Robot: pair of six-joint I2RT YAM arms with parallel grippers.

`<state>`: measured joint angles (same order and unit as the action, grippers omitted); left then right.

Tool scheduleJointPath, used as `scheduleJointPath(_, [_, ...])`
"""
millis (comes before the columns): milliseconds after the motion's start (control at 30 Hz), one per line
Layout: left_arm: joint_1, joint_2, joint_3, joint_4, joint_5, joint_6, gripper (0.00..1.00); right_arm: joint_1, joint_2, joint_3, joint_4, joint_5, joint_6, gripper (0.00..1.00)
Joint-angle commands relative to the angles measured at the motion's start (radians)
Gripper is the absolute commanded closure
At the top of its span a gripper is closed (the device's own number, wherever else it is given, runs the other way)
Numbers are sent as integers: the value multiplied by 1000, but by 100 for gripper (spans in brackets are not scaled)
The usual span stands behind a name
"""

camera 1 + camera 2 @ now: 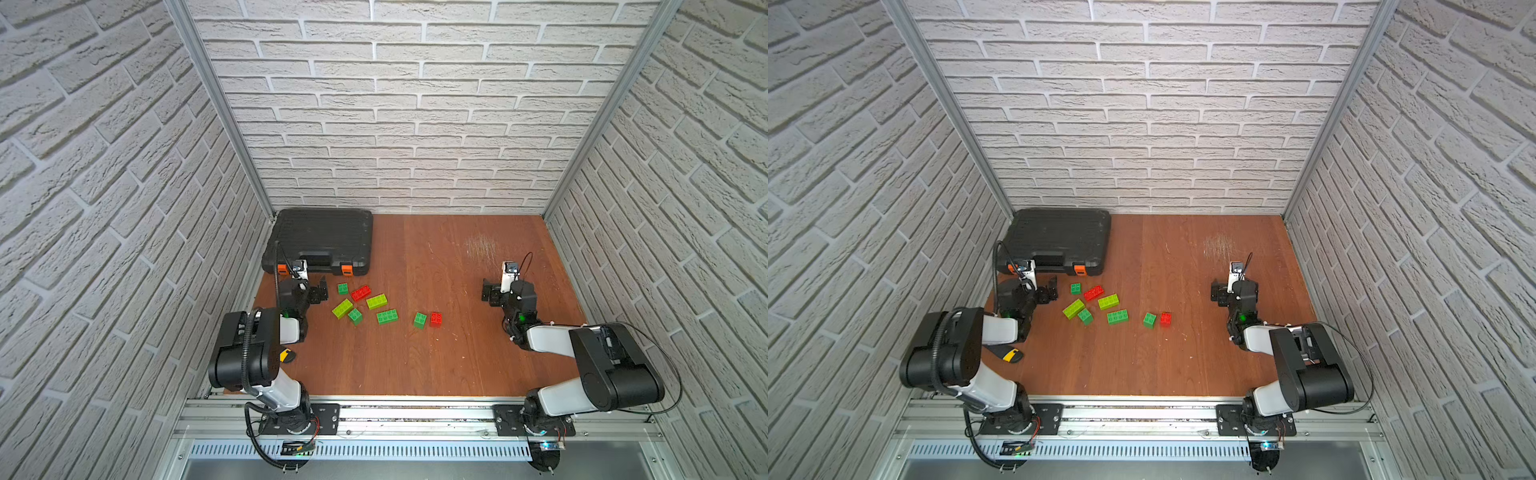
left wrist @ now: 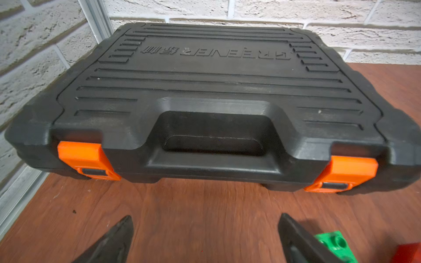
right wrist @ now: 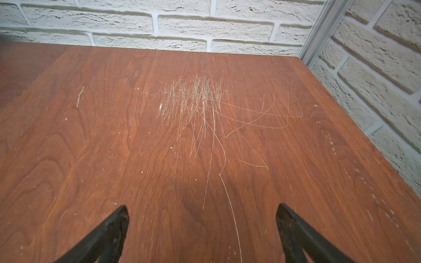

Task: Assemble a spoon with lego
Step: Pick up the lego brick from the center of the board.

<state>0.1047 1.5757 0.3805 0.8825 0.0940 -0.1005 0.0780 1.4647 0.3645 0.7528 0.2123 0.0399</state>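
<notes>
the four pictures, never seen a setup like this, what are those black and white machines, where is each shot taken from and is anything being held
They are two black-and-white robot arms bolted to a metal rail at the near edge of a brown wooden table. Each ends in a two-fingered gripper.

The two wide pictures come from one camera head overhead and show nearly the same scene. The close-ups come from cameras on the wrists. The left gripper faces a closed black plastic toolcase with orange latches. The right gripper faces bare scratched wood.

On the table lie eight loose studded plastic bricks, from a dark green square brick by the left gripper to a red square brick near the middle. Both grippers are open and hold nothing. Nothing looks built yet.
</notes>
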Motion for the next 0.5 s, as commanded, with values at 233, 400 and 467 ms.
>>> scheduleJointPath(233, [5,0,6,46,6,6,2,2,-11,1,42,4,-8,0])
scheduleJointPath(400, [10,1,8,44,10,3,2,-1,-12,1,41,4,-8,0])
scheduleJointPath(467, [10,1,8,44,10,3,2,0,-10,1,42,4,-8,1])
